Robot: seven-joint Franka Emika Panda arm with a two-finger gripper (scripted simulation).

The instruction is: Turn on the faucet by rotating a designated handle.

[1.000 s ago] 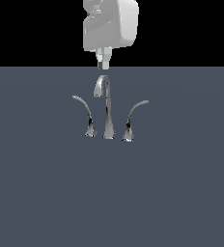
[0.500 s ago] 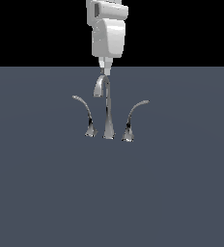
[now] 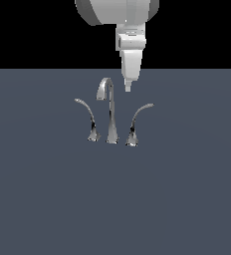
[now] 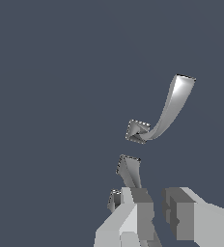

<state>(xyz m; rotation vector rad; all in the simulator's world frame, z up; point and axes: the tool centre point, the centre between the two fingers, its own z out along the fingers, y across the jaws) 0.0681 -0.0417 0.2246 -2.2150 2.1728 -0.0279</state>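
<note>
Two fingers (image 4: 138,207) in the wrist view, low centre-right of frame, pale grey w/ darker pads, a narrow gap between them and nothing in it. In the exterior view the fingers (image 3: 128,85) read as one slim point edge-on, upper centre, aimed straight down; the gap can't be told from there. That point hangs just beside the hooked top of the spout (image 3: 110,107), on the exterior view's right of it, and above the handle (image 3: 137,122), not touching either.

Above the point, one white arm (image 3: 130,45) comes down from the top edge, w/ a big rounded grey housing cut off by the frame.

The faucet (image 3: 111,119), centre of the exterior view: three chrome pieces in a row. One tall slim spout in the middle, hooked over at the top. One lever (image 3: 87,118) left of it, tip curling to the exterior view's left. One handle right of it, tip sweeping to the exterior view's right, flared base on the surface (image 3: 115,199). Both levers shorter than the spout, each standing apart from it.

Wrist view shows three chrome bits too: one long curved handle (image 4: 169,108) centre-right, its squarish base just right of centre, one shorter piece (image 4: 128,171) nearer the fingers, one small bit (image 4: 115,198) tucked beside the left pad. Which piece each short bit is, can't tell.

Surface is flat slate blue; black band across the top of the exterior view.
</note>
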